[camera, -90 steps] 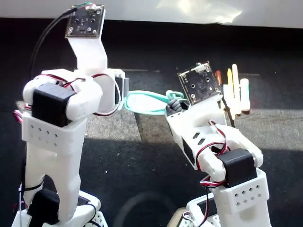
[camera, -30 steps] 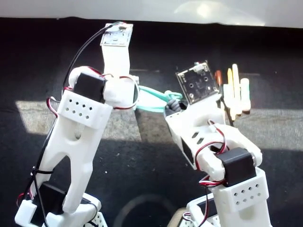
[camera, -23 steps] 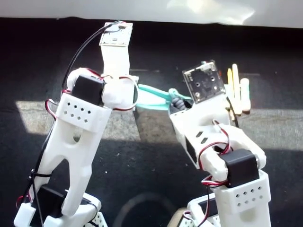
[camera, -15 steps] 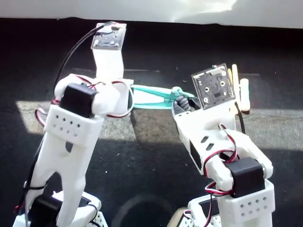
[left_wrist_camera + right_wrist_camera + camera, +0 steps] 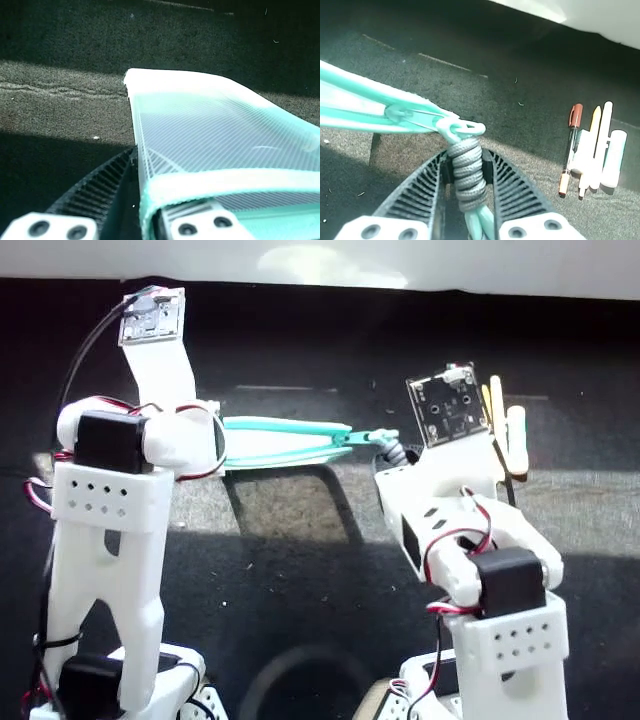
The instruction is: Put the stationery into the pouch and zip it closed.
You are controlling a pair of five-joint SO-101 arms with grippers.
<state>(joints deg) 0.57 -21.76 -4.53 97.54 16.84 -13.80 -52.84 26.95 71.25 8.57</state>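
Pouch (image 5: 210, 135) stretched between arms, left gripper (image 5: 142, 200) clamping its end, right gripper (image 5: 466, 156) pinching pull-cord (image 5: 468, 187).

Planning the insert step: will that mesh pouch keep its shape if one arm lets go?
Probably floppy: the pouch looks like thin see-through mesh, stretched flat between the left gripper and the right gripper, which grips its pull cord. Likely light: it barely sags across that span.

I see my end effector (image 5: 466, 162) gripping the grey zip cord (image 5: 466, 182); the pouch (image 5: 355, 102) joins that cord, pens (image 5: 592, 147) well apart.
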